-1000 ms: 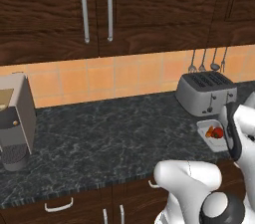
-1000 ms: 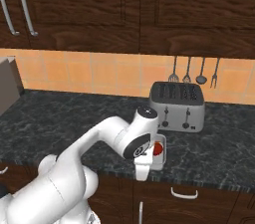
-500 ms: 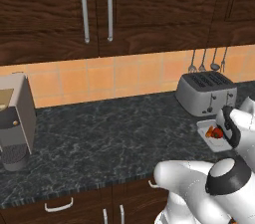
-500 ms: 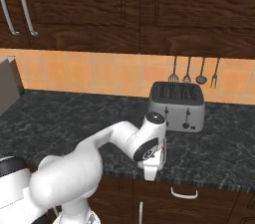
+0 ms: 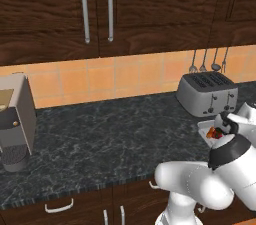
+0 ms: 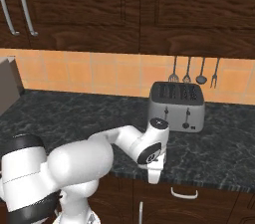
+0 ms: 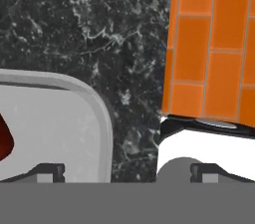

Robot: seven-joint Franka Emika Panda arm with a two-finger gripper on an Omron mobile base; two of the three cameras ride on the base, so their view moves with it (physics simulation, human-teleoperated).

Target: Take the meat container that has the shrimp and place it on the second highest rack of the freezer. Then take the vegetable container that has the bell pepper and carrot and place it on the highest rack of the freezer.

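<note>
Vegetable container (image 7: pixel 55 123) rim sits between the parted jaws on the desk (image 7: pixel 99 29); grasping seems underway, next closing and lifting.

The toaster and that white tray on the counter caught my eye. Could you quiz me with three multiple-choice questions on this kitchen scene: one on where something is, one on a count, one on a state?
1. Where does the white tray lie?
A. On the counter in front of the toaster
B. On top of the coffee machine
C. Inside an open wall cabinet

2. How many utensils hang on the wall above the toaster?
A. One
B. Four
C. Seven

3. How do the wall cabinet doors stand?
A. Wide open
B. Taken off
C. Closed

Answers:
1. A: the left base view shows the tray on the dark counter, just in front of the toaster.
2. B: four utensils hang in a row.
3. C: the wall cabinet doors sit flush, handles forward.
</note>
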